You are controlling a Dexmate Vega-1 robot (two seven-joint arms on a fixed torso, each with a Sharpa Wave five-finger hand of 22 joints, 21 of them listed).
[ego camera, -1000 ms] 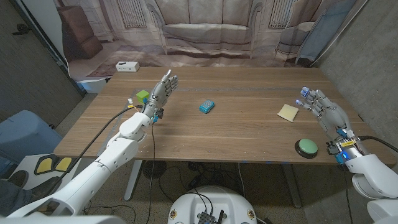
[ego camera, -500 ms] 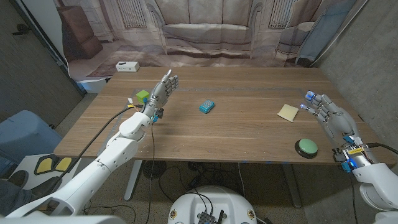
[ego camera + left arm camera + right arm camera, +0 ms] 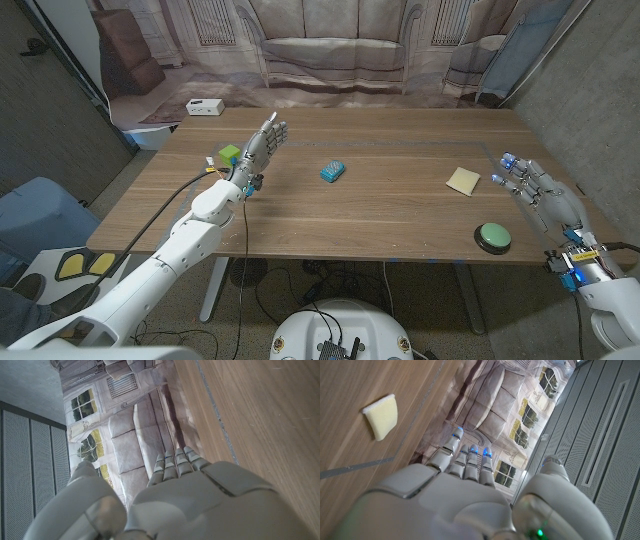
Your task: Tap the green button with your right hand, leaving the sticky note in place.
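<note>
Right hand [image 3: 545, 193] hangs open at the table's right edge, fingers apart, holding nothing, w/ no contact on anything. Round green button on its black base [image 3: 493, 236] sits near the front right corner, just left of that hand and untouched, so the tap's not yet done. Pale yellow square sticky note [image 3: 463, 180] lies flat a bit farther back. Left hand [image 3: 262, 146] is raised open, left of center.
</note>
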